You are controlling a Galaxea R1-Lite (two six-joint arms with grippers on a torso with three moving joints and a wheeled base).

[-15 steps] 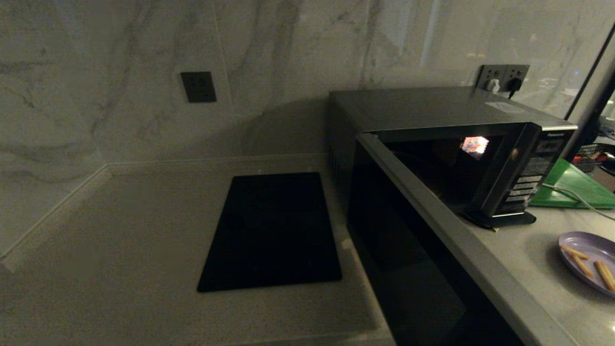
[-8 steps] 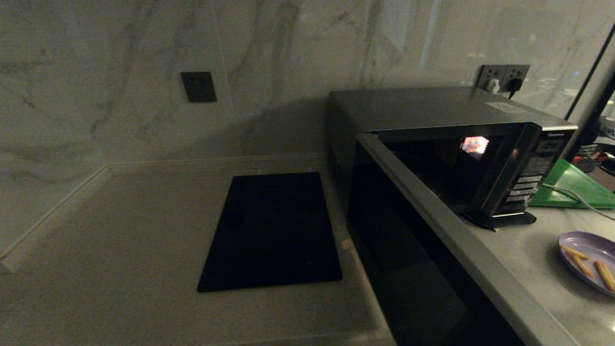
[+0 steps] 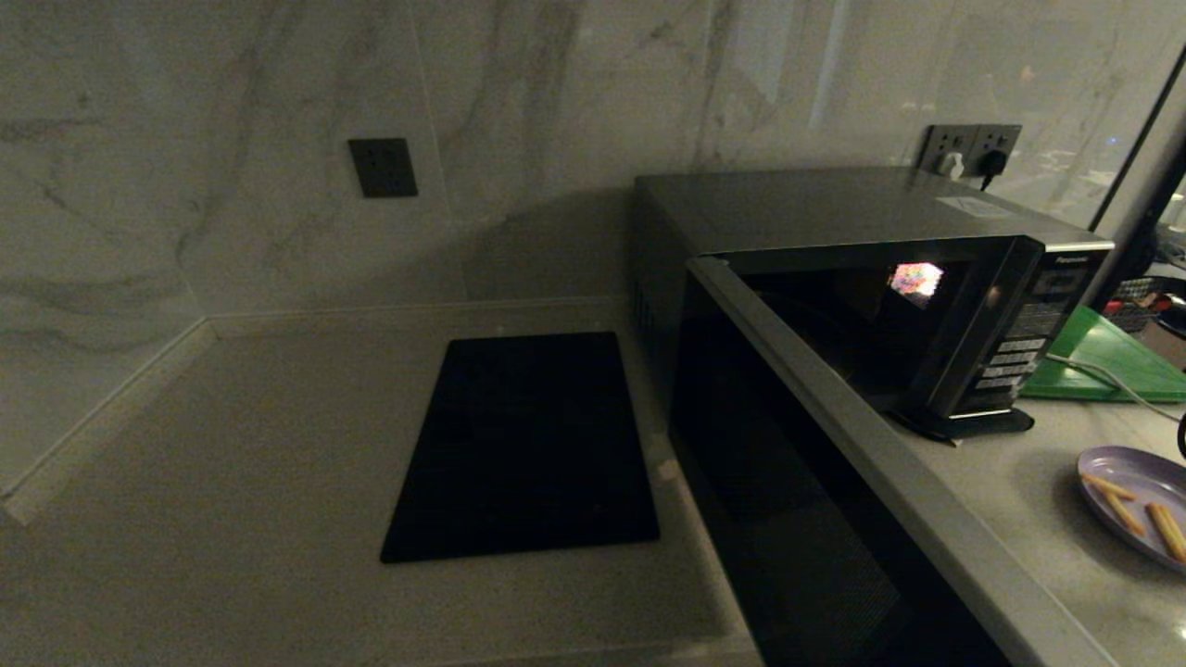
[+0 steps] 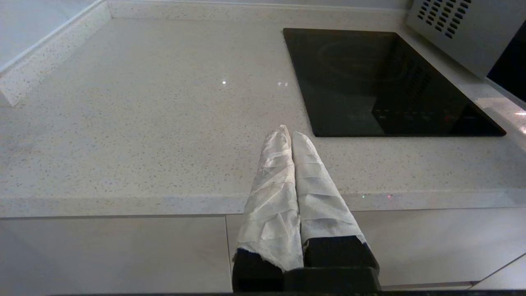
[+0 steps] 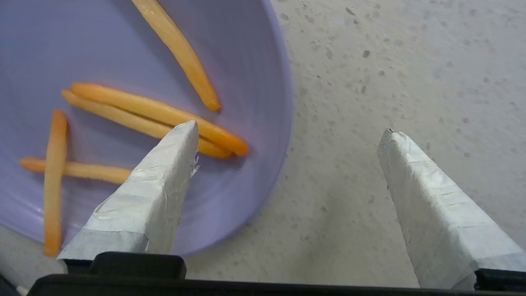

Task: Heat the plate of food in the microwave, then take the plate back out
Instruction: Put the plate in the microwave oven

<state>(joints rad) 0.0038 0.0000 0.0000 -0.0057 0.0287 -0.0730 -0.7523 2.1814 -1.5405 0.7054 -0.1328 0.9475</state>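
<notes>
Right gripper [image 5: 287, 135] over plate of food [image 5: 246, 61], jaws spread wide, empty.

One taped finger [image 5: 164, 181] above the plate's inside, the other over bare counter [image 5: 390, 61], rim between them. Plate on counter right of the microwave [image 3: 880, 278], whose door [image 3: 815, 519] stands open toward the camera. Green board [image 3: 1112, 366], black cooktop [image 3: 528, 445] nearby. Left gripper [image 4: 291, 133] pressed closed, parked at counter edge.

- Head view's right edge is cutting off the plate of food [image 3: 1144, 505] at 4 o'clock.
- Bottom edge is cropping the microwave [image 3: 862, 269] door.
- Right gripper [image 5: 287, 135] finger is hiding parts of sticks; the frame is clipping the plate.
</notes>
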